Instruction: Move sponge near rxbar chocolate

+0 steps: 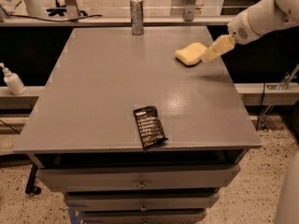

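Grey table (103, 78) w/ drawers (140, 177) below the top. Sponge (189, 53), pale yellow, lies flat on the far right part of the tabletop, near the R edge and a bit short of the back edge. Rxbar chocolate (149, 126), a black wrapper w/ white text, lies flat near the front edge, approx center, long axis running front-to-back and slightly angled; one end reaches right to the front lip. Sponge and bar are well apart, w/ bare tabletop between them. Silver can (136, 16) stands upright at the back edge, center-left, apart from both. White arm (261, 15) comes in from the upper R. Gripper (209, 56) is yellowish, angled down and to the left, w/ its tip just at the right edge of the sponge; it overlaps the sponge edge in this view, but can't tell if there is actual contact. Gripper state: can't tell whether released or clenched, and nothing is visibly lifted, since the sponge sits on the table. Faint shadow on the tabletop below the gripper. White pump bottle (13, 80) sits on a ledge off the table's L side.
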